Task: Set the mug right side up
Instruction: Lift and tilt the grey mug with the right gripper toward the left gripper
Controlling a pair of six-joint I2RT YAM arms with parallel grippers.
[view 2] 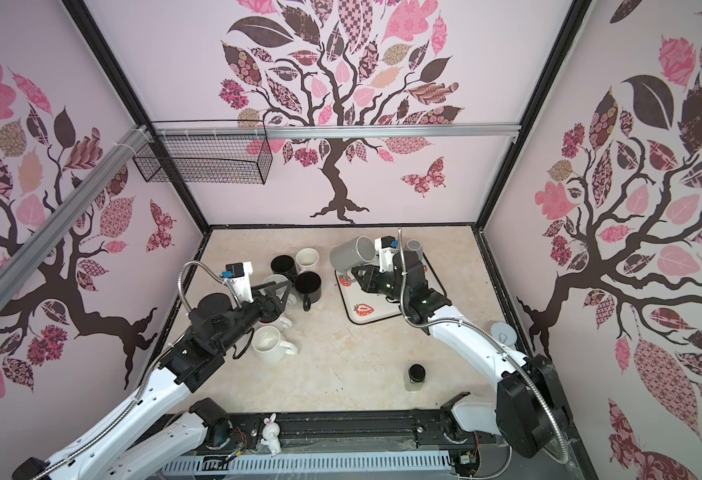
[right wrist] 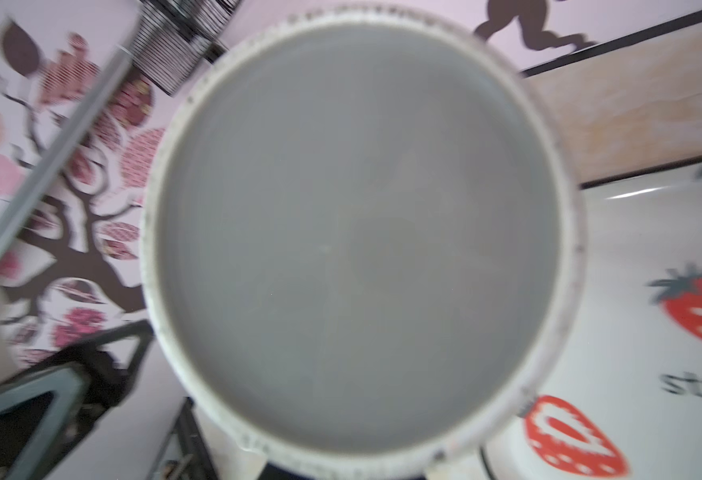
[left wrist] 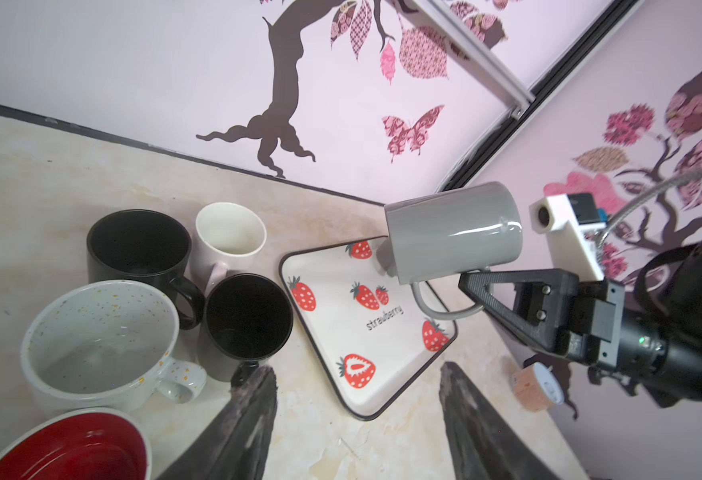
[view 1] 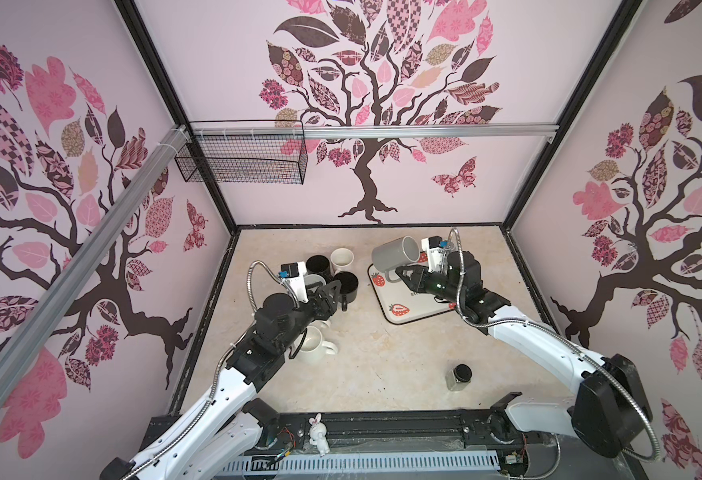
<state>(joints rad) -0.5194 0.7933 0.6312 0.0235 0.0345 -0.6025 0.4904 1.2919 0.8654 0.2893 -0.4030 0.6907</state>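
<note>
Right fingers (left wrist: 472, 280) clamp the handle of a grey mug (view 1: 393, 255), held clear above the 11 o'clock corner of a strawberry tray (left wrist: 328, 332) and tipped roughly onto its side. Left fingers (left wrist: 476, 428), apart and empty, hover by the cups (view 1: 343, 258) at the tray's 9 o'clock. The turn looks about half done. The next move likely calls for rolling the wrist until the mouth faces up, then lowering the mug.

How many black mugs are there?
2. The back black mug stands next to the cream mug. The front black mug stands closer to the strawberry tray. Another could be hidden under the left arm.
</note>
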